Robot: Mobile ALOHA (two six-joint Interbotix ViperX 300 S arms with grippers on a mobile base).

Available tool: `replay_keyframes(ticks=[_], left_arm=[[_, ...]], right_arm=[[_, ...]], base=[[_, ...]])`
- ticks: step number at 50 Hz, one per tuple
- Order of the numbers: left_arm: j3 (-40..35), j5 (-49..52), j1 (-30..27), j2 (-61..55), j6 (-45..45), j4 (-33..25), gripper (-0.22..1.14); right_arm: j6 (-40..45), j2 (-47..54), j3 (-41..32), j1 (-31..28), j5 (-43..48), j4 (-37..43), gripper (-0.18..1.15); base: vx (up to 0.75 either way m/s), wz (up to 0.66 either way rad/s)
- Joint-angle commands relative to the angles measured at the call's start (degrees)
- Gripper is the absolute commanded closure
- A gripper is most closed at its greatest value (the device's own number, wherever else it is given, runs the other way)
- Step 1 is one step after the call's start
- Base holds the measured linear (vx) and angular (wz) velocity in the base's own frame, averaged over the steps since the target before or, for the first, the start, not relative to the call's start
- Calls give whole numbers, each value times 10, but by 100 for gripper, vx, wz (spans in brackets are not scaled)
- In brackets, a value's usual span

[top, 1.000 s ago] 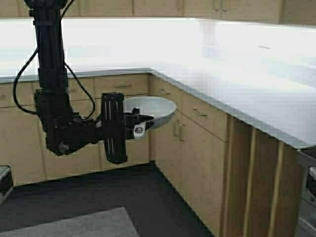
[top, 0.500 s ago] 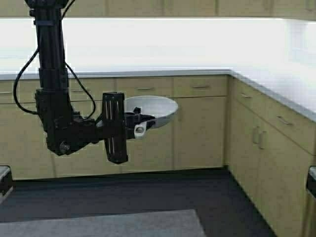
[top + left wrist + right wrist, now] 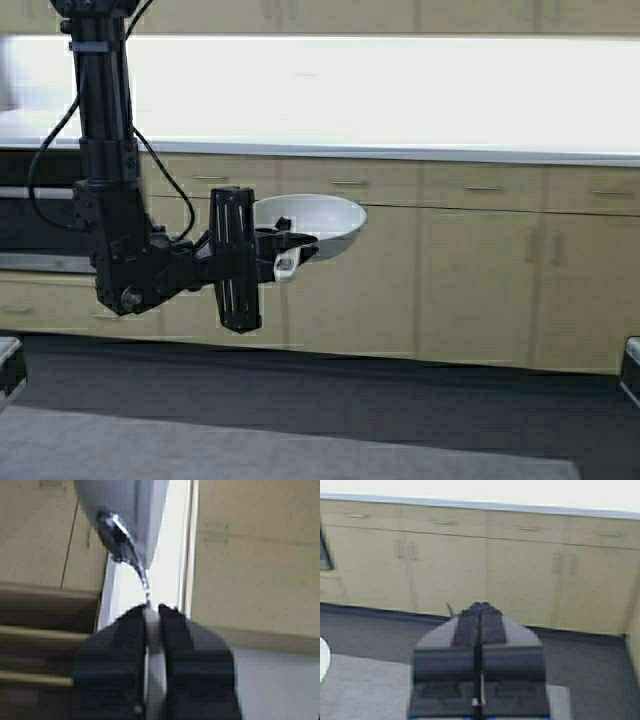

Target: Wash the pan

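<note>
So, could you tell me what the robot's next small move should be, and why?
Probably drive on, holding the pan level. The left gripper is shut on the pan by its handle, in mid-air before closed cabinets, and no sink shows. The right gripper is shut and empty.

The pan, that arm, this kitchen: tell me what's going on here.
The left gripper is shut on the cream handle of the pan, holding it in the air in front of the wooden cabinets, below the countertop. The pan sits roughly level and looks empty. The right gripper is shut, holds nothing, and points at the cabinets. No sink is in view.
</note>
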State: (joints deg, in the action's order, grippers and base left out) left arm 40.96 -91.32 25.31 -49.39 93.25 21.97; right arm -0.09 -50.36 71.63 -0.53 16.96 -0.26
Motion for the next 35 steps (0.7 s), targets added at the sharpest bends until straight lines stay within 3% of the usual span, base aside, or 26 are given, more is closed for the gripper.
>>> replay_keyframes(ticks=[1, 17, 35], left_arm=[[-2, -11, -1, 35, -8, 0, 89], [-11, -11, -2, 35, -6, -1, 89], [-7, -11, -1, 31, -4, -4, 89]], right_arm=[[2, 2, -7, -1, 2, 0, 91], [3, 3, -9, -1, 2, -1, 91], [11, -1, -8, -1, 2, 0, 91]], base=[[10, 70], [10, 71], [9, 54]])
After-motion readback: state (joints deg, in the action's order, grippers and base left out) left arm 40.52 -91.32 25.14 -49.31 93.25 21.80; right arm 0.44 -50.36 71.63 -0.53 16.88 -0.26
